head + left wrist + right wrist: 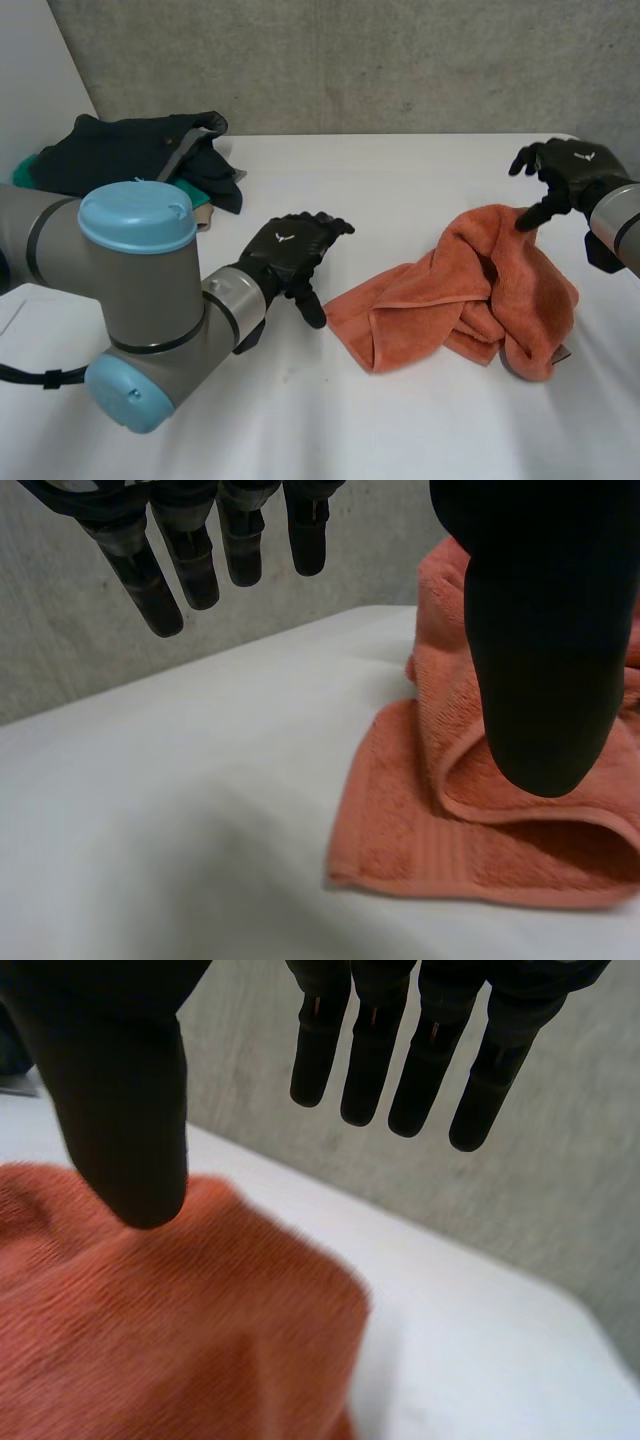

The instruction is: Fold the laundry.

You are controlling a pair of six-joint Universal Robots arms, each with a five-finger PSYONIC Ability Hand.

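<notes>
Grey concrete wall (350,60) stands behind a white table (400,180). An orange towel (470,300) lies crumpled in the lower right of the head view, loosely doubled over itself, with one part humped up toward the right.

The left hand (290,250) is at the middle of that view, just beside the towel's left corner. Its fingers are straight and spread and grasp nothing. The right hand (570,170) is at the upper right, above the towel's raised hump, with its thumb pointing down at the cloth.

At the upper left of the head view there is also a heap of dark clothes (140,150), well apart from the towel.

The left wrist view shows the towel's near corner close up, a flat folded layer with a rolled fold on it. It lies under the thumb (545,630), with the fingers (160,590) over bare table.

The right wrist view shows that hand released. Its fingers (320,1050) are straight and over the table beyond the towel, and the thumb (120,1110) is apart from them, right over the orange cloth. Whether the thumb touches the cloth I cannot tell.
</notes>
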